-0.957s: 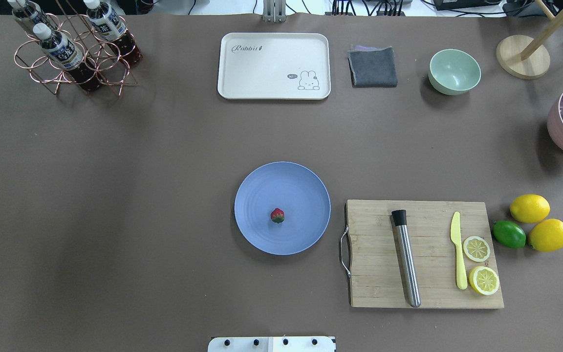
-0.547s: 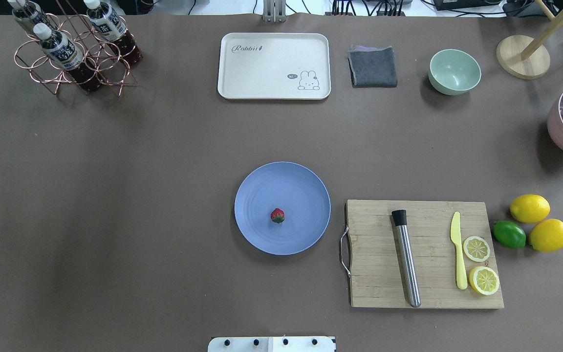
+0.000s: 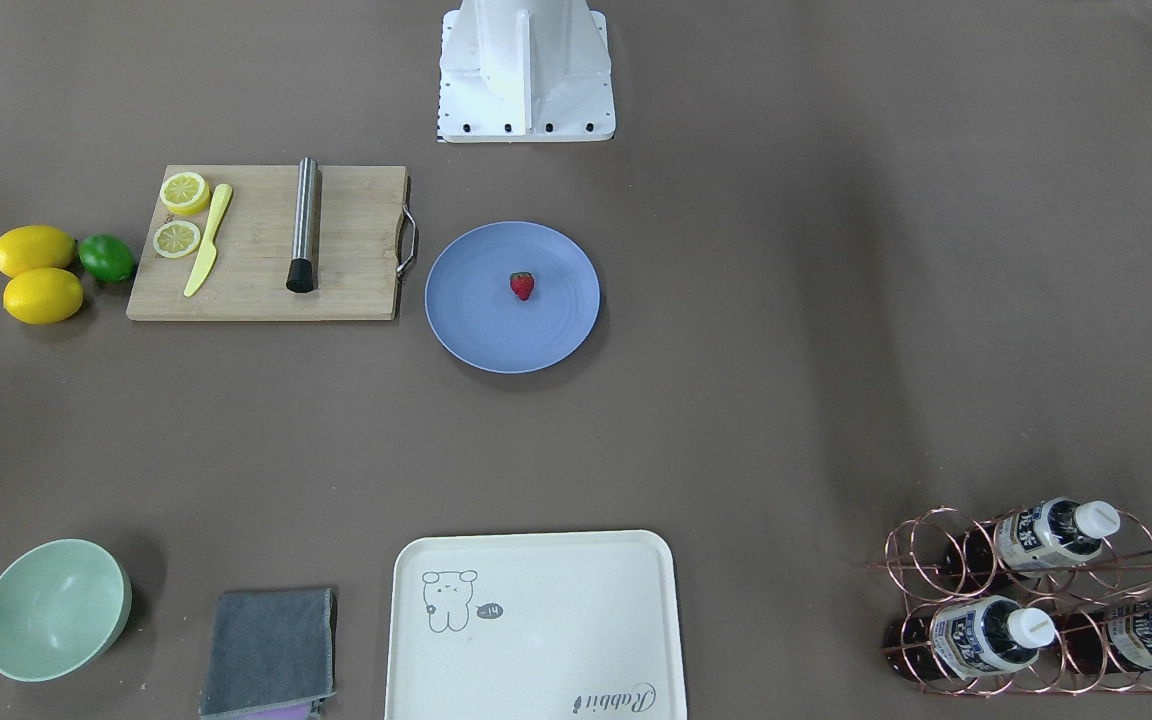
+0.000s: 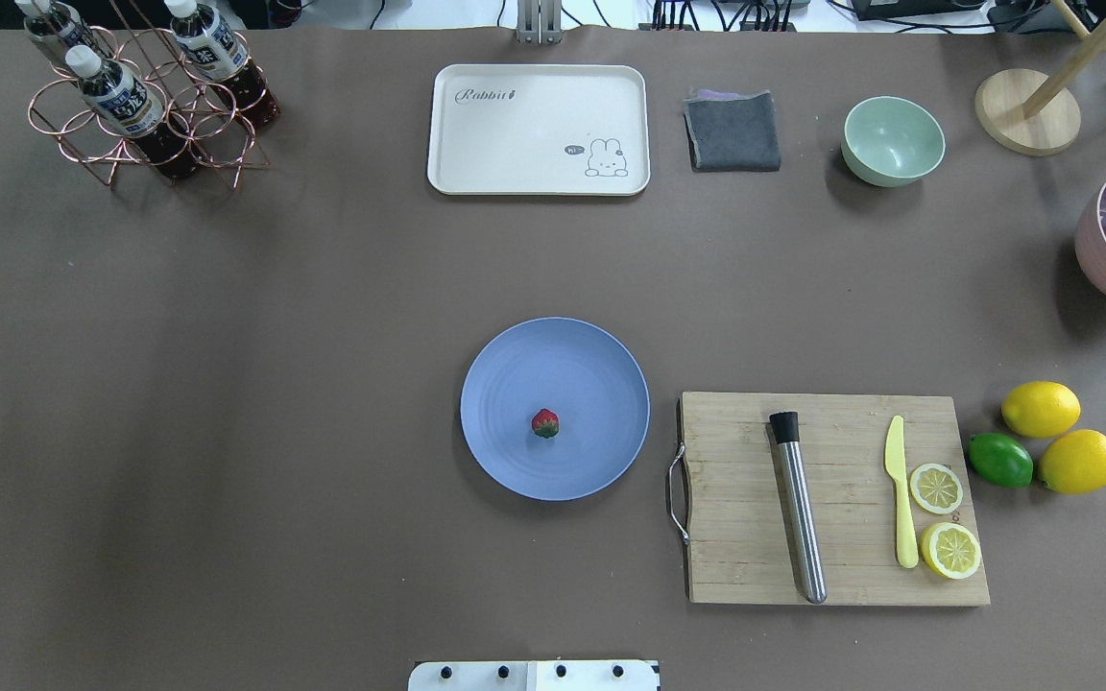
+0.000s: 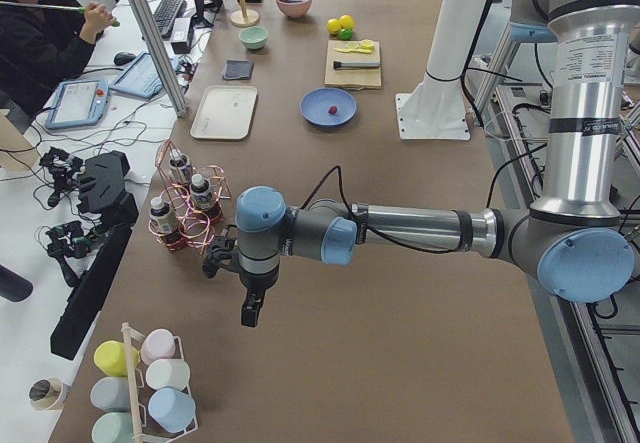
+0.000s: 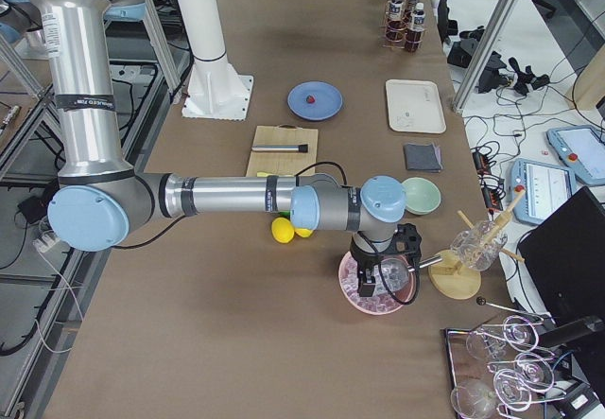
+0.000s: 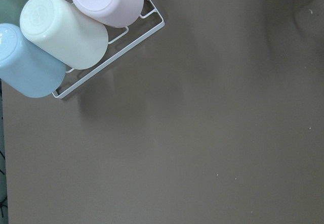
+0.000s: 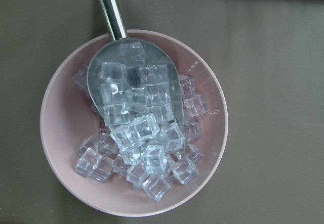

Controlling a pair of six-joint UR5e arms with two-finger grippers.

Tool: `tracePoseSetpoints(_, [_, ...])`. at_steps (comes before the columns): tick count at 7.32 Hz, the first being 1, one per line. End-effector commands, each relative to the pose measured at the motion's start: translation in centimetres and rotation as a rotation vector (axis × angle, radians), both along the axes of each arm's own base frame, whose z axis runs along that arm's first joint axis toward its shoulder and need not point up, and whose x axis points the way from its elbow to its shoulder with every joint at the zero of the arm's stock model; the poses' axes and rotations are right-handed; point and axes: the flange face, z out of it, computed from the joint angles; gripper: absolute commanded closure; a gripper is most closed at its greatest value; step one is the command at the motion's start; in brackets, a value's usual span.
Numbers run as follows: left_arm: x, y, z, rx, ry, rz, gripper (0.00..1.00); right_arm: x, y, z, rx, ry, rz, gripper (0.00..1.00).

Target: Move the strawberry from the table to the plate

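Counter (image 4: 323, 384): brown, broad. Strawberry (image 4: 544, 422): on the blue plate (image 4: 515, 365), mid-counter, leafy top toward my base. My left end effector (image 5: 251, 311) and right end effector (image 6: 377, 272): at opposite counter ends, both well apart from it. Spread or pressed together, I cannot tell.

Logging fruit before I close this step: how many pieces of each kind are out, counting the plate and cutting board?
strawberry: 1
whole lemons: 2
lime: 1
lemon halves: 2
Total: 6
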Motion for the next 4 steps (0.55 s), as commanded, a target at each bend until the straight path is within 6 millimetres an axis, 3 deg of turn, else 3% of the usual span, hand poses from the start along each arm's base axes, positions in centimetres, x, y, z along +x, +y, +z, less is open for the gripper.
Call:
tracePoseSetpoints(1, [-0.01,-0.17,-0.06,0.002,-0.002,0.000,0.02,0.00,-0.18,-0.24,0.003,0.000,0.002,0.00])
tracePoseSetpoints(4, [0.07,-0.51,-0.08,0.003,-0.002,0.001,0.02,0.00,-0.18,-0.24,0.000,0.000,0.006,0.00])
